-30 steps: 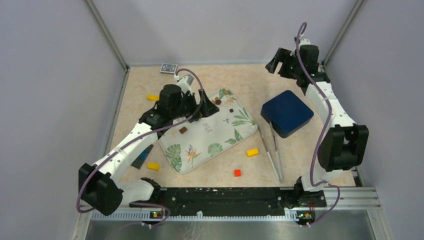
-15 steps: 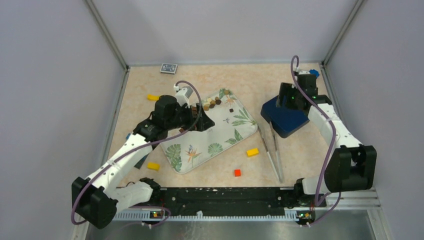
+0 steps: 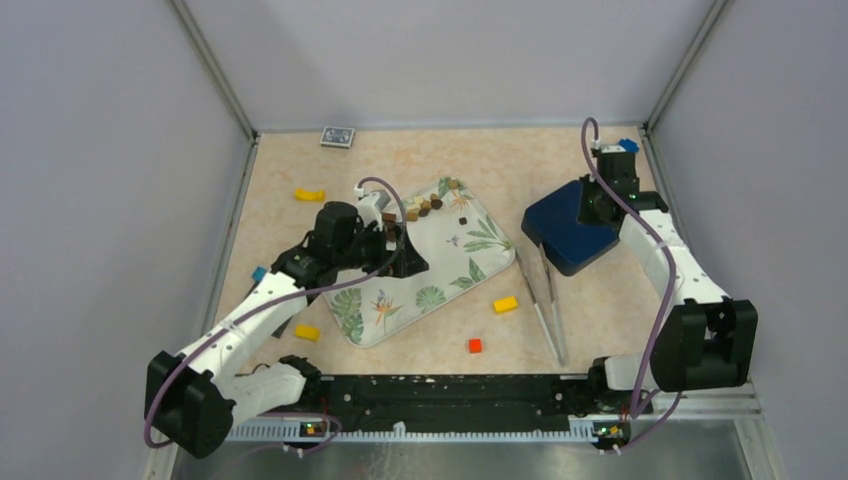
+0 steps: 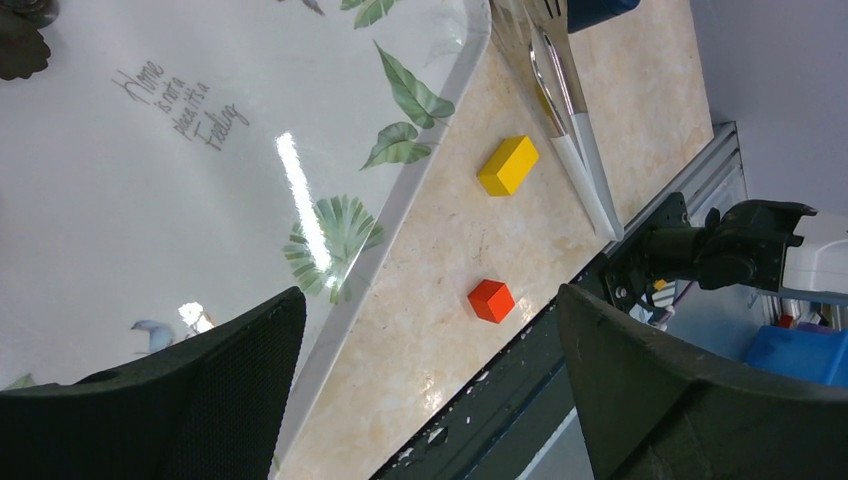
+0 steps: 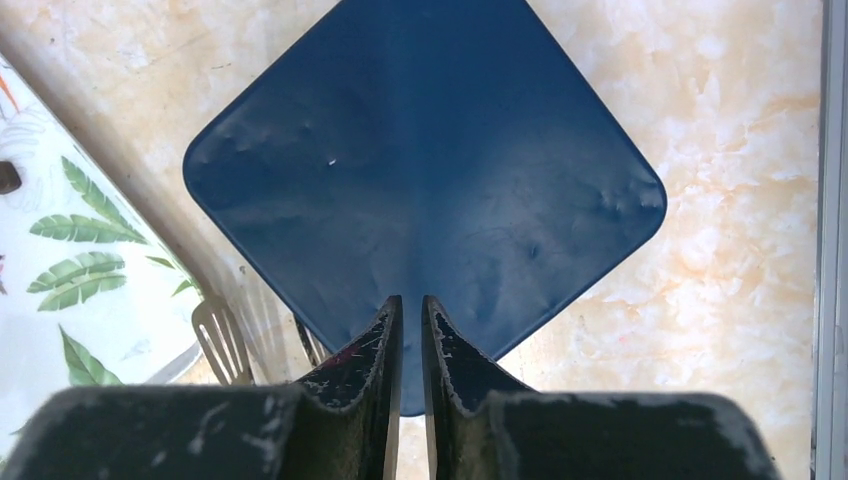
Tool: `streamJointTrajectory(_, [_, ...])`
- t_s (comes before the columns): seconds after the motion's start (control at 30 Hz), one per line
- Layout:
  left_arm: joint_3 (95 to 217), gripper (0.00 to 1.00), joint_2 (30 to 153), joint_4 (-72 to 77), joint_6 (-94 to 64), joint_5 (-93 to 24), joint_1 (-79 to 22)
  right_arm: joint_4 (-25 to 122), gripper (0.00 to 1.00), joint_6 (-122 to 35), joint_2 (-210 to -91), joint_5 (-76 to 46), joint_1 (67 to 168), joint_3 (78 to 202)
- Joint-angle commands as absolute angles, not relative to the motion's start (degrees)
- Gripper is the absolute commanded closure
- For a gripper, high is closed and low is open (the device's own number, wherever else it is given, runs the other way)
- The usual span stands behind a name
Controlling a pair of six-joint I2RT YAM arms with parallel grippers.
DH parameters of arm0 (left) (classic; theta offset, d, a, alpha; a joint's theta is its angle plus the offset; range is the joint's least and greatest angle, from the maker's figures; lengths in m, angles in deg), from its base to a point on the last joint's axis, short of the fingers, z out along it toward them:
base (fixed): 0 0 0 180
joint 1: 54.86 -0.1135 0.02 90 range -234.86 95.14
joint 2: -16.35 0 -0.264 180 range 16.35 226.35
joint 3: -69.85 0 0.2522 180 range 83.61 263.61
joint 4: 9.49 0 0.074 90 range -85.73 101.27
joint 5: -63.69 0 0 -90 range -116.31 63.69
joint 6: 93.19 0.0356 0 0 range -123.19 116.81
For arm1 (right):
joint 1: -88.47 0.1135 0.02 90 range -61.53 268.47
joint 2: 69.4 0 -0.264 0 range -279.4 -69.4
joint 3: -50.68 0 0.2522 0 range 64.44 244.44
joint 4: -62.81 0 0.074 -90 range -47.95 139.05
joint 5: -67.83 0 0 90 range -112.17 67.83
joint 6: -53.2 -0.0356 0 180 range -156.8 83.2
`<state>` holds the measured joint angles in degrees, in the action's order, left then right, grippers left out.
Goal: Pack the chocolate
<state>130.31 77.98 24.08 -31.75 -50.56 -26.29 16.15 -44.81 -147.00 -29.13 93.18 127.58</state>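
Observation:
The chocolate (image 3: 425, 206) is a cluster of small brown and cream pieces at the far corner of the leaf-print tray (image 3: 445, 275), with one dark piece (image 3: 463, 220) apart from it. A dark piece (image 4: 20, 50) shows at the left wrist view's top edge, and another (image 5: 8, 177) at the right wrist view's left edge. My left gripper (image 3: 402, 252) hangs over the tray's left half, open wide (image 4: 430, 300) and holding nothing. My right gripper (image 3: 588, 214) is above the dark blue box (image 3: 573, 228). Its jaws (image 5: 412, 300) are shut to a thin slit with nothing between them.
Metal tongs (image 3: 545, 300) lie between tray and blue box (image 5: 420, 170). A yellow brick (image 3: 505, 304) and a red brick (image 3: 475, 346) sit near the front rail. Two more yellow bricks (image 3: 306, 332) (image 3: 309, 194) lie left of the tray. A card deck (image 3: 337, 137) rests at the back wall.
My right arm came down from the back wall to above the blue box and its jaws closed. My left gripper, still open, drew back toward the near side over the tray.

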Motion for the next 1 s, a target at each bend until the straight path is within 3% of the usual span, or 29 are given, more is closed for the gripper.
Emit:
streamJointTrajectory(0.0, [130.40,0.01,77.44,23.26,-30.81,-52.72,-26.13,16.65,0.88,-44.40,-148.76,-29.53,93.09,126.07])
streamJointTrajectory(0.27, [130.26,0.01,78.82,23.00,-30.01,-53.01,-26.14,13.51,0.87,-43.03,-152.26,-25.54,92.55,125.79])
streamJointTrajectory(0.53, [135.05,0.01,82.30,24.60,-28.42,-53.61,-26.14,13.68,0.79,-43.18,-152.44,-26.50,88.78,141.89])
streamJointTrajectory(0.7, [136.06,0.01,83.54,22.48,-28.25,-56.39,-26.19,11.40,0.77,-44.12,-161.02,-22.82,88.69,153.43])
streamJointTrajectory(0.97, [134.29,0.01,84.78,17.85,-31.33,-54.34,-26.13,14.52,0.77,-46.86,-174.31,-22.43,86.64,157.47])
